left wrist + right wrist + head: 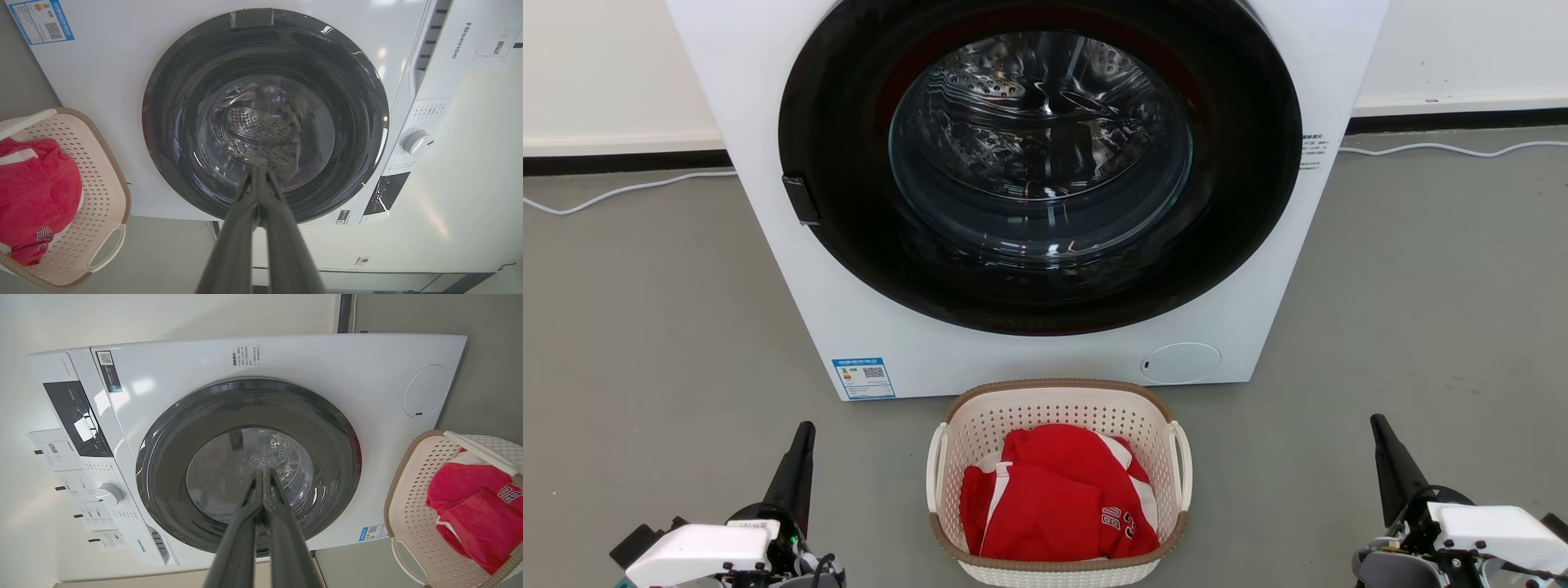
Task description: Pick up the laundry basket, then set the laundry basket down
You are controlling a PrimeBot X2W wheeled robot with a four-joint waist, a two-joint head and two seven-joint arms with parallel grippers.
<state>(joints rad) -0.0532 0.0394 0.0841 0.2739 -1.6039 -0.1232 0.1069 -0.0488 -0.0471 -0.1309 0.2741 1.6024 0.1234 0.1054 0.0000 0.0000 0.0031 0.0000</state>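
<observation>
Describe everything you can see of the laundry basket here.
The laundry basket is small, cream-white perforated plastic, rounded-rectangular, with a brown woven-look rim and a white loop handle on each side. It sits upright on the grey floor just before the washer, holding a crumpled red garment. The left gripper and right gripper stand clear of it.

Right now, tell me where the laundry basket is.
Head view, bottom centre: the laundry basket sits on the floor just before the washer, between the left gripper and right gripper, touching neither.
</observation>
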